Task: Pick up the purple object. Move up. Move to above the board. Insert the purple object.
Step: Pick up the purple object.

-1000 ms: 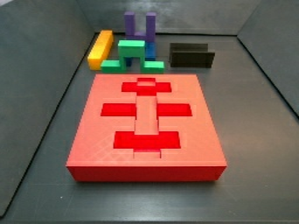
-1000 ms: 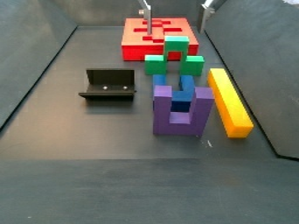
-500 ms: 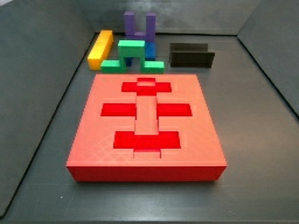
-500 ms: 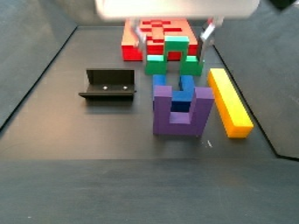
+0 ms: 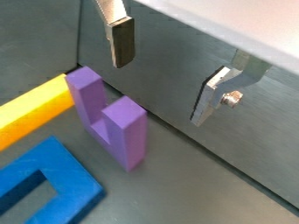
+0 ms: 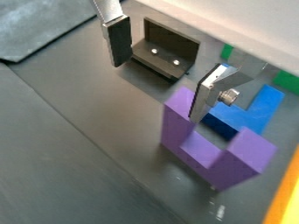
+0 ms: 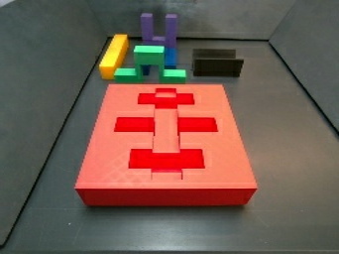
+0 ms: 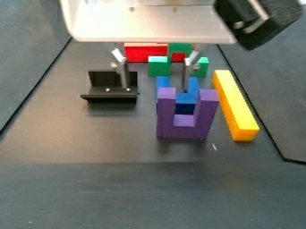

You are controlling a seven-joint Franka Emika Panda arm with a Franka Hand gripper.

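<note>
Overhead, the gripper (image 8: 156, 61) hangs with jaws spread and empty, the purple object (image 8: 187, 114) at its 5 o'clock

No lettering, label, brand mark or number can be read anywhere in these views. The purple object (image 8: 185, 109), the red board (image 7: 166, 141) and the dark fixture (image 8: 109, 87) all show plain, unmarked faces, and the gripper (image 5: 170, 72), hanging above the floor beside the purple object, carries no legible marking.
</note>
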